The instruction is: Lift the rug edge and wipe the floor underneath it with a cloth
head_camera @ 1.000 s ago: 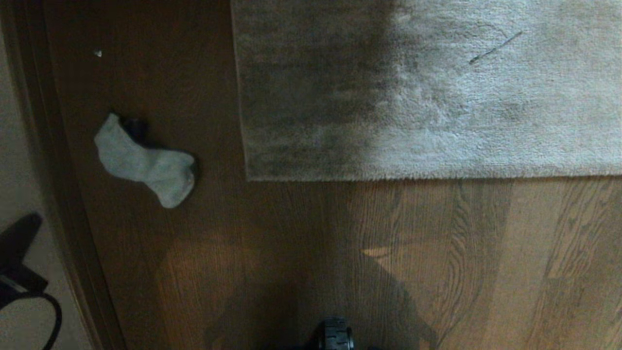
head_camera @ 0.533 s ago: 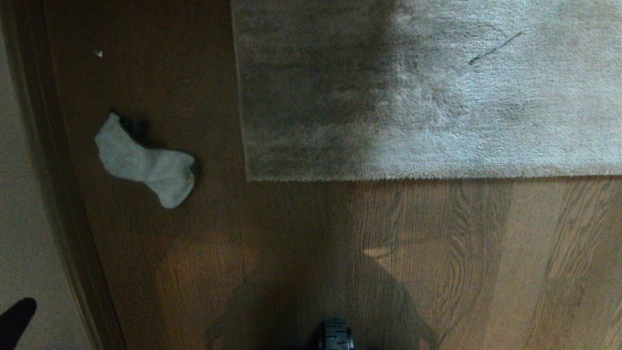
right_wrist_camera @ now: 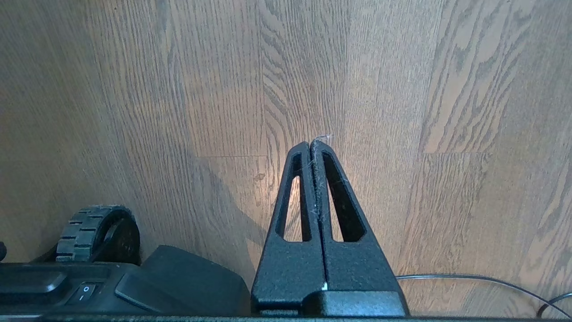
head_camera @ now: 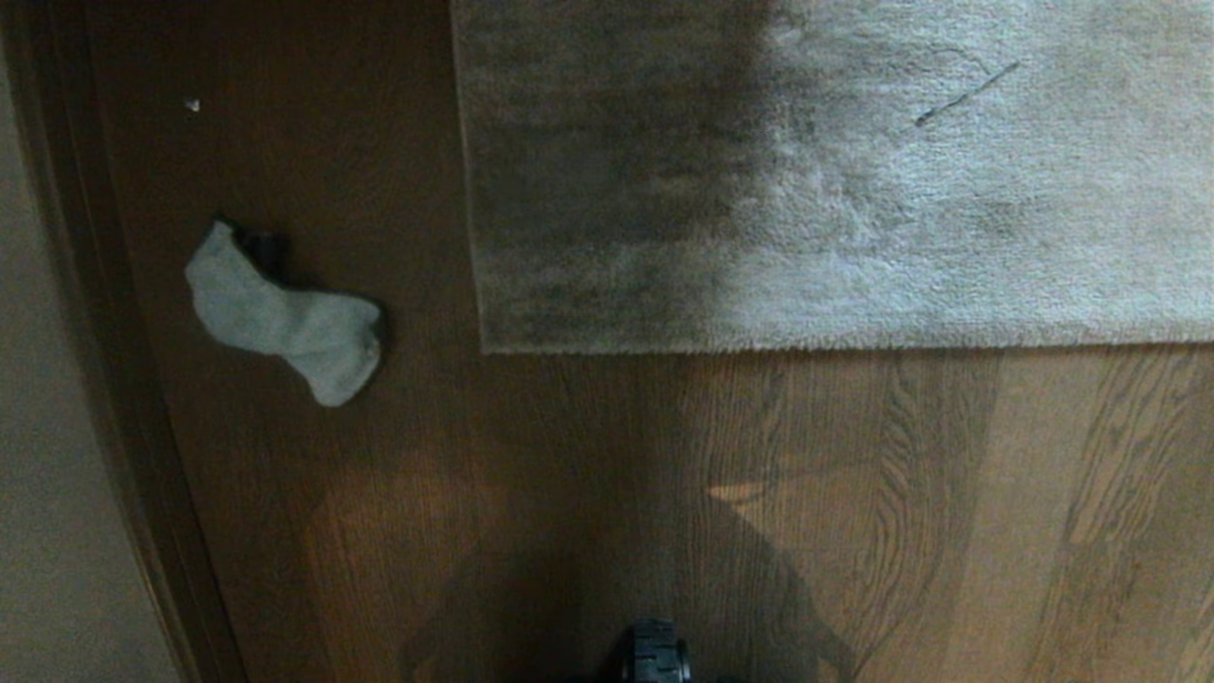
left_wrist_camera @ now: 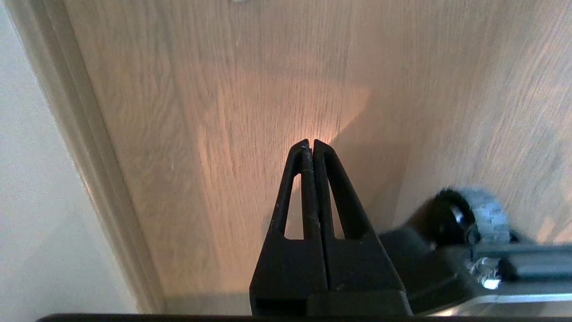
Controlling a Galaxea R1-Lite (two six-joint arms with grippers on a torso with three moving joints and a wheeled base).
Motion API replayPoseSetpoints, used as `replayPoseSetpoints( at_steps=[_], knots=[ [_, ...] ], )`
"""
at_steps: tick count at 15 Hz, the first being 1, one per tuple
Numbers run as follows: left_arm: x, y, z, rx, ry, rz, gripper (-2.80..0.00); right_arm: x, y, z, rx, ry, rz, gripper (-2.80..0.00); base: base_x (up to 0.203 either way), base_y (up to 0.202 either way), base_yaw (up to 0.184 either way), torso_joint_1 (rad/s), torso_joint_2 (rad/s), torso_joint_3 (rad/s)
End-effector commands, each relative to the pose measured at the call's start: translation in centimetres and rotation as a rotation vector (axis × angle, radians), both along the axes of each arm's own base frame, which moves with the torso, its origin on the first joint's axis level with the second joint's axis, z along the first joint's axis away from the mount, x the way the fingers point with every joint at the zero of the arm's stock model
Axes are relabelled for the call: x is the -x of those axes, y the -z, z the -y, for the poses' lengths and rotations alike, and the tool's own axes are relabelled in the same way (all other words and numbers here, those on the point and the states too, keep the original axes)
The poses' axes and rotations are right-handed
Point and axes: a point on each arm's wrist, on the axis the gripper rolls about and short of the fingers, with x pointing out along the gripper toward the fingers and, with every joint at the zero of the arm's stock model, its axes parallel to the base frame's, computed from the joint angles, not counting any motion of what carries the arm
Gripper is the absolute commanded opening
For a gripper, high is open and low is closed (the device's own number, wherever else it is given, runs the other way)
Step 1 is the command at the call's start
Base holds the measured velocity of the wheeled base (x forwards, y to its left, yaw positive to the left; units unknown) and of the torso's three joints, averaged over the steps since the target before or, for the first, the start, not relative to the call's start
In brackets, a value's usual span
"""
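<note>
The light grey rug (head_camera: 835,171) lies flat across the far half of the head view, its near edge (head_camera: 835,347) straight and its square corner (head_camera: 486,347) down on the brown wood floor (head_camera: 588,493). The small pale cloth (head_camera: 285,318) lies crumpled on the floor to the left of that corner. Neither arm shows in the head view. My left gripper (left_wrist_camera: 311,142) is shut and empty above bare floor beside the skirting. My right gripper (right_wrist_camera: 314,144) is shut too, with only a few stray fibres clinging to its fingertips.
A dark skirting board (head_camera: 104,360) and pale wall (head_camera: 47,531) run down the left side. A wheel of my base (head_camera: 654,653) sits at the near edge, also seen as the wheel (right_wrist_camera: 96,232) beside the right arm. A thin cable (right_wrist_camera: 482,279) crosses the floor there.
My left arm, a dark shape at the lower left of the head view a second ago, has drawn back out of that view. Rug and cloth have not moved.
</note>
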Motion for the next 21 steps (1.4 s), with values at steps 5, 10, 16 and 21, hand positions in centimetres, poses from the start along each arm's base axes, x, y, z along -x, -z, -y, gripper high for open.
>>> replayPoseSetpoints(
  at_steps=[5,10,16,21],
  knots=[
    [2.1,1.5,-0.2,-0.003,-0.062,0.125,-2.80,0.0,0.0,0.0,0.000,-0.001,-0.001,-2.80,0.000,0.000,0.000,0.000,0.00,0.000],
    [2.1,1.5,-0.2,-0.002,-0.063,0.124,-2.80,0.0,0.0,0.0,0.000,0.000,0.000,-2.80,0.000,0.000,0.000,0.000,0.00,0.000],
    [2.1,1.5,-0.2,-0.002,-0.064,0.124,-2.80,0.0,0.0,0.0,0.000,0.000,0.000,-2.80,0.000,0.000,0.000,0.000,0.00,0.000],
    [2.1,1.5,-0.2,-0.002,-0.064,0.125,-2.80,0.0,0.0,0.0,0.000,-0.001,-0.001,-2.80,0.000,0.000,0.000,0.000,0.00,0.000]
  ],
)
